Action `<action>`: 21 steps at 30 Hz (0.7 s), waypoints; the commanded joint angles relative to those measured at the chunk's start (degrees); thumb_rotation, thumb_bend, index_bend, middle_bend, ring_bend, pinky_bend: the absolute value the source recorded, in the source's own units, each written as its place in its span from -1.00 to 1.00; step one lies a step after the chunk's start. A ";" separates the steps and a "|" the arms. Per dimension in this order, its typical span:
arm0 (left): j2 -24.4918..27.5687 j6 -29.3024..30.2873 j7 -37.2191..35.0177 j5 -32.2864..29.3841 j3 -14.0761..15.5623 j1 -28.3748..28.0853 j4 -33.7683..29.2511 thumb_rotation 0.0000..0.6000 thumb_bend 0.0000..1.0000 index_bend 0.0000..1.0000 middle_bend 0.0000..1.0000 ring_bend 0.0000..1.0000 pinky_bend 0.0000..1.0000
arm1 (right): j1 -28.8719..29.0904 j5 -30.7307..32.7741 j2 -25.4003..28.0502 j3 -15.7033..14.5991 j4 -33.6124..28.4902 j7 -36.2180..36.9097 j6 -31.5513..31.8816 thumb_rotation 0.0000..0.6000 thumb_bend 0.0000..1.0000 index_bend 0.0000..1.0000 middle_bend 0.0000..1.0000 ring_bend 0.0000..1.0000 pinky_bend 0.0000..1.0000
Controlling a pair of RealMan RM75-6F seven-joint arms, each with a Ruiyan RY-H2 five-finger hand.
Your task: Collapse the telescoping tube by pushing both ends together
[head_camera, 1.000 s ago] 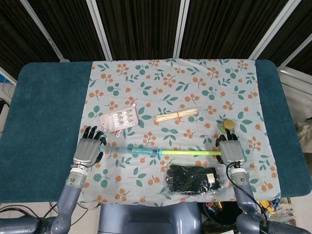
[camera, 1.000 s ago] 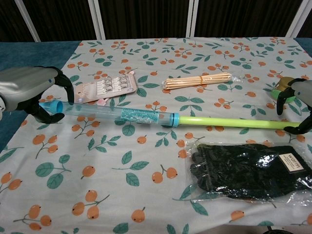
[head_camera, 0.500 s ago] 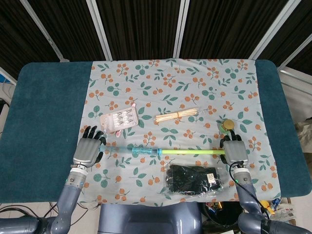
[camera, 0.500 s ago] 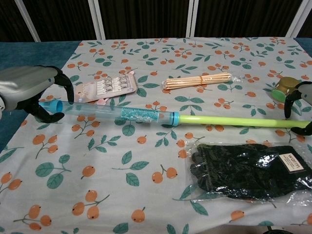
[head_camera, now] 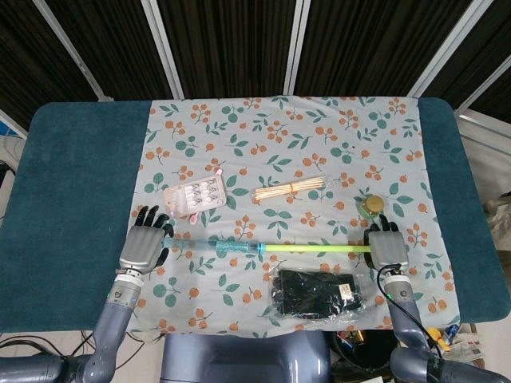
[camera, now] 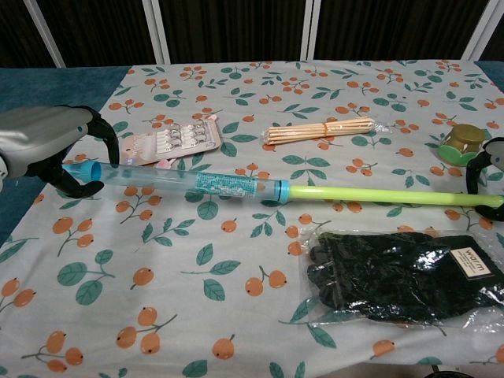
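Gripping the tube at both ends, I see my left robot hand and right robot hand. Gloves sit bagged on the flowered bench cloth; dark slats behind.

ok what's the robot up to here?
It has a telescoping tube lying across the floral tablecloth, one hand at each end. The left hand wraps the blue end; the right hand is at the green end. The green inner section is fully out, so no collapse yet. The packaged gloves lie just in front of it.
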 commanded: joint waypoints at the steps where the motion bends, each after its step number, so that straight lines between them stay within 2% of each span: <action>1: -0.01 0.00 -0.01 -0.01 0.05 0.01 0.03 1.00 -0.11 0.06 -0.57 -1.00 -0.97 | -0.03 -0.86 -0.18 -0.07 0.30 0.65 0.40 1.00 -0.11 0.24 -0.18 -0.72 -0.67; 8: 0.00 0.25 0.12 0.10 0.16 0.07 -0.19 1.00 -0.11 0.06 -0.57 -1.00 -0.97 | -0.22 -2.59 -0.42 -0.52 1.19 1.68 0.97 1.00 -0.08 0.30 0.03 -0.63 -0.67; 21: -0.04 0.38 0.21 0.21 -0.02 -0.08 -0.96 1.00 -0.11 0.07 -0.57 -1.00 -0.97 | -0.07 -3.68 -0.01 -0.38 -0.09 1.37 1.53 1.00 -0.06 0.37 0.11 -0.59 -0.67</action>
